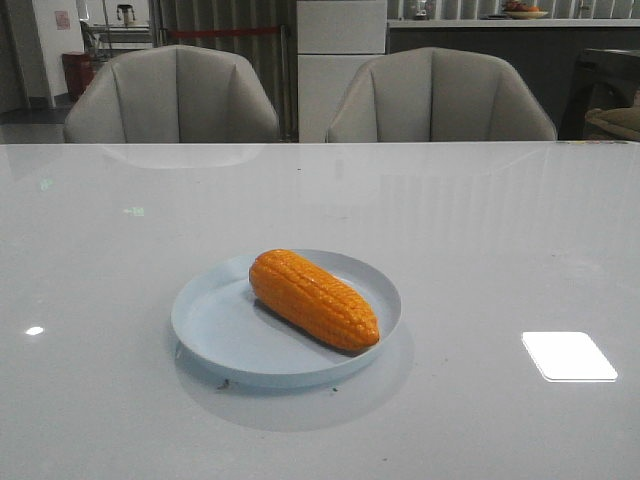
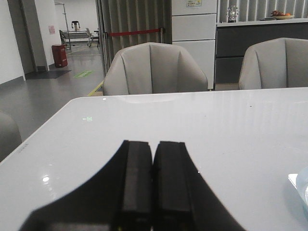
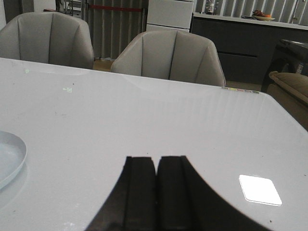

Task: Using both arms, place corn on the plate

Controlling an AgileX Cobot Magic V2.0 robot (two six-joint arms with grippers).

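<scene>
Both hands, left hand [image 2: 153, 192] and right hand [image 3: 157, 197], sit pressed together, holding nothing, apart from the plate [image 1: 215, 335]. On it lies the corn [image 1: 313, 299], diagonal. Likely light, stiff, slippery; grip mid-cob.

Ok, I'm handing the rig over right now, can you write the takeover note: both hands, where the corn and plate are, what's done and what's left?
Left hand: shut, empty, above the table, the plate's edge just beside it.
Right hand: shut, empty, above the table on the plate's other side.
Corn: lying diagonally on the plate, tapered end toward the robot's right, nothing touching it.
Plate: near the middle of the white table.
Done: corn is on the plate, both hands clear of it.
Left: apparently nothing; just confirm the corn sits steady.
</scene>
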